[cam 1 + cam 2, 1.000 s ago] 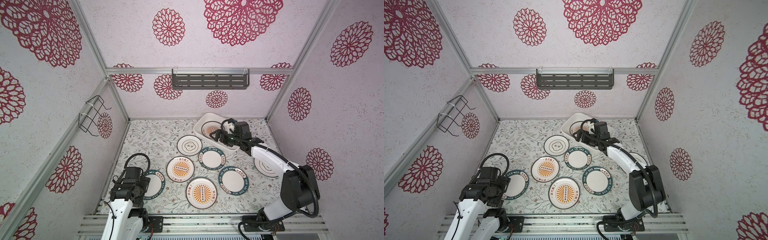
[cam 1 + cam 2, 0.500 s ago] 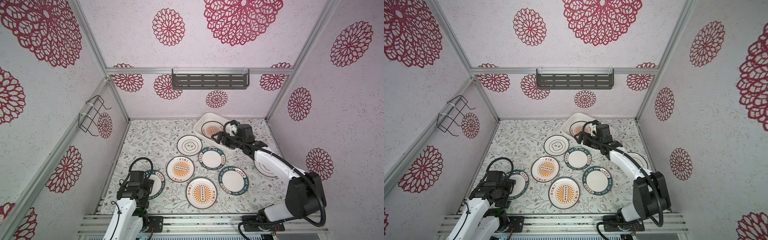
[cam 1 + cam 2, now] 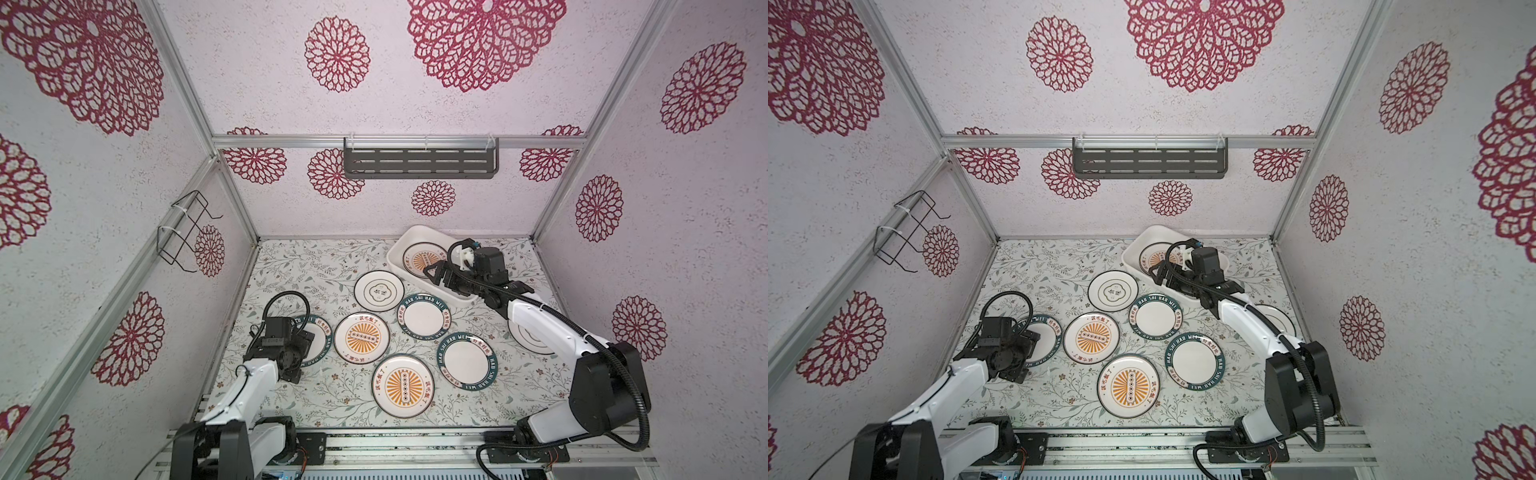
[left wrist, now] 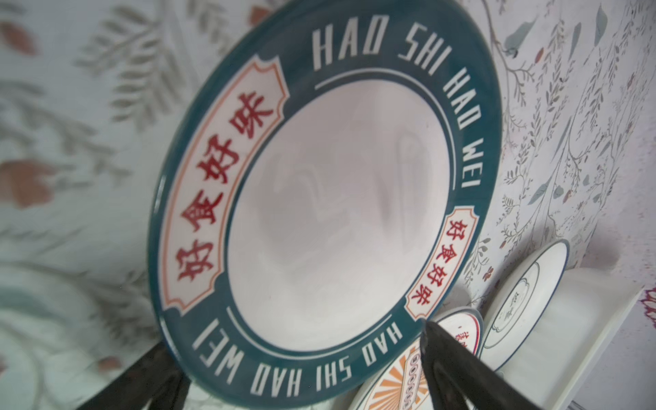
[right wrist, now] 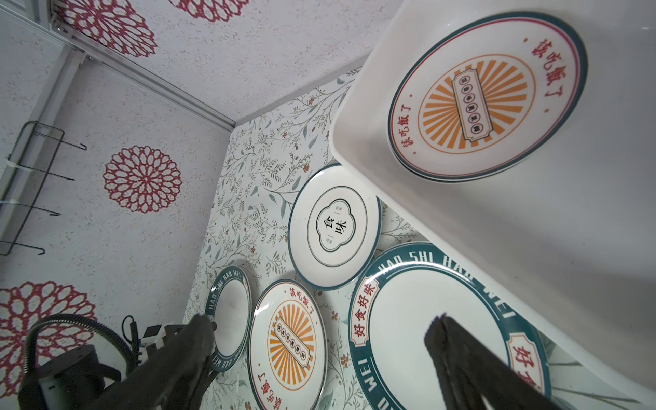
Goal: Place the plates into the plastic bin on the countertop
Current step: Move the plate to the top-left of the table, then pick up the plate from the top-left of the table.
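Note:
The white plastic bin (image 3: 398,254) (image 3: 1133,254) (image 5: 461,227) sits at the back right of the countertop (image 3: 299,266) and holds a sunburst plate (image 3: 422,258) (image 5: 486,96). My right gripper (image 3: 434,275) (image 3: 1158,275) (image 5: 319,330) hangs open and empty over the bin's near wall. Several plates lie loose on the countertop. My left gripper (image 3: 302,336) (image 3: 1029,336) (image 4: 298,355) is open, its fingers (image 4: 454,369) either side of the near rim of the leftmost teal-rimmed plate (image 3: 320,332) (image 4: 337,213).
Loose plates: clover (image 3: 379,291), teal (image 3: 424,318), sunburst (image 3: 361,337), front sunburst (image 3: 403,386), teal (image 3: 467,360), leftmost teal, and a black-ringed one (image 3: 530,340) partly under my right arm. A dark shelf (image 3: 419,163) and a wire rack (image 3: 185,232) hang on the walls.
My left arm has reached forward, bringing its gripper over the leftmost teal plate. My right gripper has stayed nearly still over the bin's near wall.

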Robot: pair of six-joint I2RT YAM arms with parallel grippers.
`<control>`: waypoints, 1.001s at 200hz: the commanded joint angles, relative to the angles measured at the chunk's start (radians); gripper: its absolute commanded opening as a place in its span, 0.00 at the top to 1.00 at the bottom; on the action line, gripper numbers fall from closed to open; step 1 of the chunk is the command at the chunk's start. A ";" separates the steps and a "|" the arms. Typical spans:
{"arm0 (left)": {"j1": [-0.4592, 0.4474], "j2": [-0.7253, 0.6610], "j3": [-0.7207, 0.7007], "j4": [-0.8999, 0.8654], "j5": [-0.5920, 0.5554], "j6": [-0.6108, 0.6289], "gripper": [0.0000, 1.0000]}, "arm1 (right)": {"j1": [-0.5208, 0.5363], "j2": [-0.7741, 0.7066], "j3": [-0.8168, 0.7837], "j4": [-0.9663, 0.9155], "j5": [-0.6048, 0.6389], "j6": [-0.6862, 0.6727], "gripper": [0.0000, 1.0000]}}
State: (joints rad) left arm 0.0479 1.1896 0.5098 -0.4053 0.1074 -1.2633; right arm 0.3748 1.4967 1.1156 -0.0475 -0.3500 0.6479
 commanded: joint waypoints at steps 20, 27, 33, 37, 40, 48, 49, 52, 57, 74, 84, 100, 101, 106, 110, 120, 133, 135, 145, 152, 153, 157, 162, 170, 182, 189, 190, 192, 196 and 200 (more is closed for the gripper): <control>0.072 0.311 0.230 0.235 0.143 0.222 0.15 | 0.030 0.050 0.097 0.054 0.088 0.035 0.01; 0.082 0.359 0.264 0.252 0.165 0.230 0.17 | 0.034 0.057 0.105 0.055 0.100 0.039 0.01; 0.088 0.394 0.295 0.264 0.179 0.235 0.18 | 0.038 0.064 0.113 0.057 0.113 0.044 0.01; 0.093 0.416 0.315 0.269 0.187 0.238 0.19 | 0.043 0.068 0.117 0.057 0.119 0.048 0.01; 0.096 0.430 0.327 0.275 0.194 0.240 0.20 | 0.045 0.071 0.120 0.058 0.127 0.049 0.01; 0.106 0.470 0.358 0.288 0.212 0.244 0.22 | 0.052 0.078 0.125 0.063 0.144 0.056 0.01; 0.108 0.475 0.362 0.289 0.215 0.244 0.22 | 0.053 0.077 0.126 0.064 0.146 0.057 0.01; 0.112 0.487 0.369 0.293 0.221 0.245 0.23 | 0.056 0.080 0.127 0.066 0.153 0.059 0.01; 0.119 0.508 0.386 0.300 0.231 0.245 0.24 | 0.060 0.085 0.130 0.068 0.162 0.063 0.01; 0.145 0.568 0.417 0.330 0.270 0.235 0.28 | 0.069 0.099 0.134 0.078 0.196 0.081 0.01; 0.162 0.596 0.425 0.355 0.294 0.226 0.31 | 0.075 0.105 0.135 0.089 0.212 0.092 0.01; 0.186 0.636 0.432 0.401 0.327 0.213 0.33 | 0.083 0.117 0.140 0.103 0.235 0.104 0.01; 0.188 0.640 0.433 0.403 0.328 0.213 0.33 | 0.084 0.118 0.140 0.104 0.236 0.104 0.01; 0.196 0.652 0.439 0.409 0.340 0.212 0.34 | 0.087 0.122 0.144 0.104 0.241 0.107 0.01; 0.200 0.663 0.445 0.412 0.347 0.211 0.34 | 0.089 0.125 0.146 0.104 0.245 0.108 0.01; 0.210 0.684 0.459 0.412 0.364 0.215 0.34 | 0.094 0.133 0.155 0.102 0.258 0.110 0.01; 0.219 0.711 0.478 0.407 0.375 0.226 0.35 | 0.100 0.141 0.164 0.098 0.270 0.111 0.01; 0.220 0.714 0.481 0.406 0.375 0.229 0.35 | 0.101 0.142 0.166 0.098 0.274 0.111 0.01; 0.223 0.730 0.493 0.398 0.380 0.241 0.37 | 0.104 0.147 0.172 0.097 0.283 0.113 0.01; 0.226 0.740 0.501 0.393 0.382 0.250 0.40 | 0.106 0.150 0.176 0.094 0.289 0.115 0.01; 0.226 0.742 0.501 0.393 0.383 0.251 0.40 | 0.107 0.150 0.177 0.094 0.289 0.116 0.01; 0.227 0.746 0.505 0.392 0.382 0.254 0.41 | 0.108 0.152 0.178 0.092 0.293 0.116 0.01; 0.228 0.753 0.509 0.390 0.383 0.257 0.43 | 0.110 0.154 0.183 0.090 0.296 0.116 0.01; 0.231 0.763 0.513 0.391 0.386 0.261 0.47 | 0.109 0.157 0.186 0.086 0.302 0.116 0.01; 0.231 0.764 0.519 0.394 0.386 0.263 0.52 | 0.110 0.163 0.197 0.078 0.308 0.116 0.01; 0.231 0.801 0.520 0.397 0.385 0.263 0.56 | 0.110 0.167 0.204 0.074 0.307 0.112 0.01; 0.230 0.803 0.520 0.398 0.386 0.262 0.58 | 0.109 0.166 0.204 0.073 0.307 0.111 0.01; 0.231 0.804 0.521 0.401 0.385 0.262 0.59 | 0.109 0.168 0.207 0.072 0.307 0.110 0.01; 0.230 0.808 0.521 0.404 0.388 0.260 0.62 | 0.109 0.170 0.211 0.068 0.307 0.110 0.01; 0.231 0.809 0.521 0.411 0.390 0.259 0.66 | 0.109 0.173 0.216 0.064 0.306 0.107 0.01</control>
State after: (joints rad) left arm 0.2745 1.9404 1.0210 -0.0021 0.4900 -1.0275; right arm 0.4789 1.6604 1.2819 0.0242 -0.0750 0.7532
